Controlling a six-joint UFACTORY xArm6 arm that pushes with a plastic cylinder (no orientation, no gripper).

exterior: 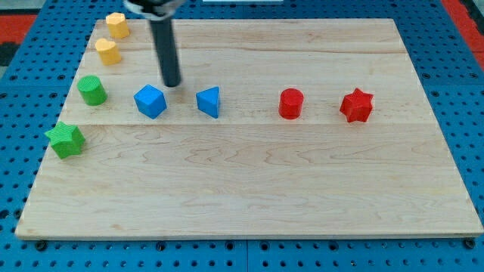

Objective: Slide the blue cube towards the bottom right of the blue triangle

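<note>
The blue cube (150, 101) sits on the wooden board at the view's left of centre. The blue triangle (209, 102) lies a short way to its right, at about the same height. My tip (173, 83) touches the board just above and to the right of the blue cube, between the two blue blocks but higher up. It stands a little apart from both.
Two yellow blocks (116, 24) (107, 51) lie at the top left. A green cylinder (92, 91) and a green star (66, 140) lie at the left edge. A red cylinder (290, 103) and a red star (356, 106) lie to the right.
</note>
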